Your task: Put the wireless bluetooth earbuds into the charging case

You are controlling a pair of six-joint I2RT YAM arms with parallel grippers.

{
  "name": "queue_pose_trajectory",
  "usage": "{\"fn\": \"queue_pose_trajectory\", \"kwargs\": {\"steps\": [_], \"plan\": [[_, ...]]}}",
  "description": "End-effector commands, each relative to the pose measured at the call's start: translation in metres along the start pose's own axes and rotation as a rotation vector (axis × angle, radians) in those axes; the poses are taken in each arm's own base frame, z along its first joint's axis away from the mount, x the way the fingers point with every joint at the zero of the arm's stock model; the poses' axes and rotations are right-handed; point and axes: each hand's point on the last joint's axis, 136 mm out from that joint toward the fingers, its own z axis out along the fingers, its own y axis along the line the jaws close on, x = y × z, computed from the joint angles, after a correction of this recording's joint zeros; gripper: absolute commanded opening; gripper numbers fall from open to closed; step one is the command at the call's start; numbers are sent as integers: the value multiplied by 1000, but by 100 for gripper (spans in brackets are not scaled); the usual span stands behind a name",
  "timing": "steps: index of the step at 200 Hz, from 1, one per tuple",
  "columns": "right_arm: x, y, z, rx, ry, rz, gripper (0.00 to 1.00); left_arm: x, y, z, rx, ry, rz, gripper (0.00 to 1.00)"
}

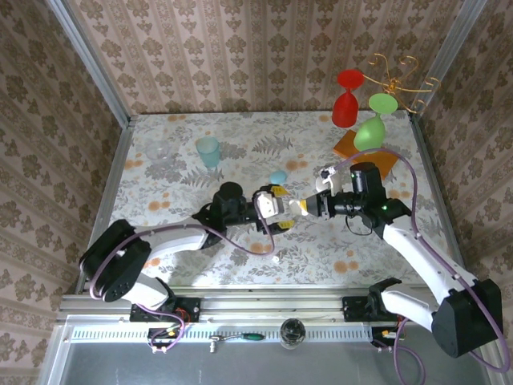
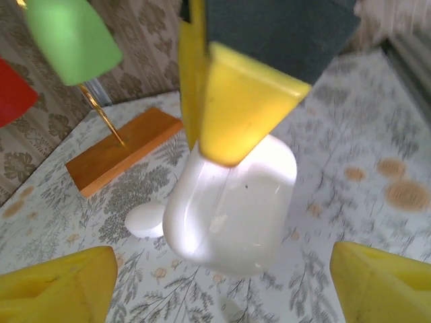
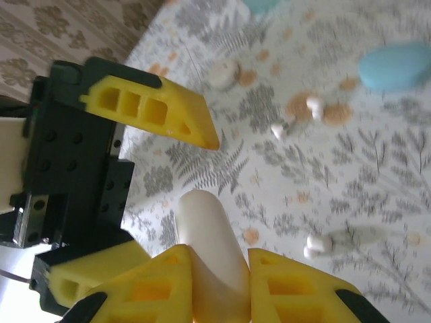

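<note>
The right arm (image 1: 417,249) was seen reaching in from the right side of the table (image 1: 160,196), bent at the elbow with its wrist turned leftward. The right gripper (image 3: 219,259) was pressed onto the white charging case (image 3: 202,225), which was pinched between its 2 yellow fingers; the case was held up above the floral cloth. The left arm (image 1: 172,241) was stretched low from its base toward the middle, so that the 2 grippers were brought nose to nose at the centre. The left gripper (image 2: 222,262) was held spread wide, 1 finger on each side of the case and neither seen touching it. 3 of the wireless bluetooth earbuds (image 3: 314,103) were left loose on the cloth beyond the case, apart from one another, near a pale blue case (image 3: 397,67). Another small white piece (image 2: 145,222) was seen just beside the held case, though whether it was an earbud could not be told
</note>
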Motion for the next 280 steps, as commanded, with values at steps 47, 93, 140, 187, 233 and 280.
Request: {"fn": "queue_pose_trajectory", "kwargs": {"steps": [47,93,140,187,233,280], "plan": [[-47,60,-19,-189,-196,-332,18,-56,-4,-35,126,-264,-349,71],[-50,85,-10,-252,-194,-440,17,-64,-8,-37,168,-317,-362,59],[-53,87,-7,-248,-219,-466,17,-67,-8,-37,194,-344,-389,45],[-54,85,-9,-221,-242,-478,17,-60,-2,-41,159,-339,-403,42],[-50,86,-9,-234,-227,-483,17,-66,2,-41,167,-352,-396,34],[-47,85,-7,-234,-216,-483,17,-64,4,-38,167,-347,-399,36]]}}
